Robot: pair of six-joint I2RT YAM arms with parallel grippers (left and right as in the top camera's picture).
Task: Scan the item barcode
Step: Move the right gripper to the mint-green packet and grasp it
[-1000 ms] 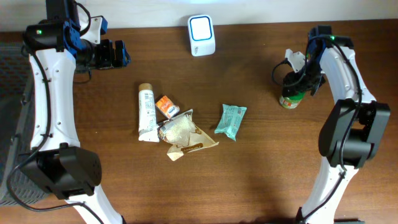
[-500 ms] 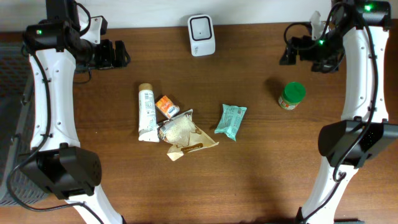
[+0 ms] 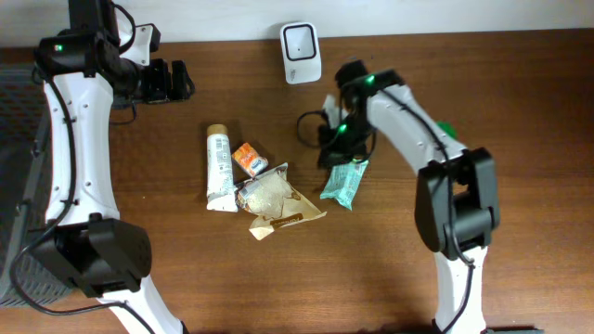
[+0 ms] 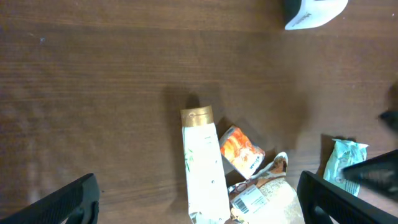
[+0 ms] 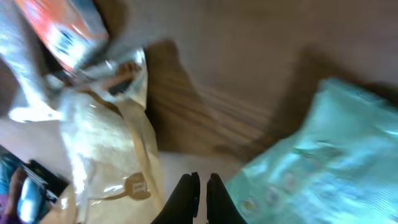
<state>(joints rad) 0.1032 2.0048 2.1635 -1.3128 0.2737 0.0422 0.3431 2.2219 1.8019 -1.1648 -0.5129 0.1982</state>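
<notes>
Overhead — teal packet (image 3: 343, 186), crinkled, lying flat.

The dark brown wooden desk (image 3: 186, 269) is showing a fine streaked grain. The white plastic scanner (image 3: 301, 52) is showing a dark grey face. Below and left of the scanner, the white squeeze tube (image 3: 219, 170) is carrying a tan cap and faint greenish print, the small orange carton (image 3: 249, 159) is showing a white side, and the crinkled clear-and-tan bag (image 3: 274, 199) is showing pale contents and a brown strip. Below the scanner, the mint-green foil packet (image 3: 342, 184) is glinting pale.
</notes>
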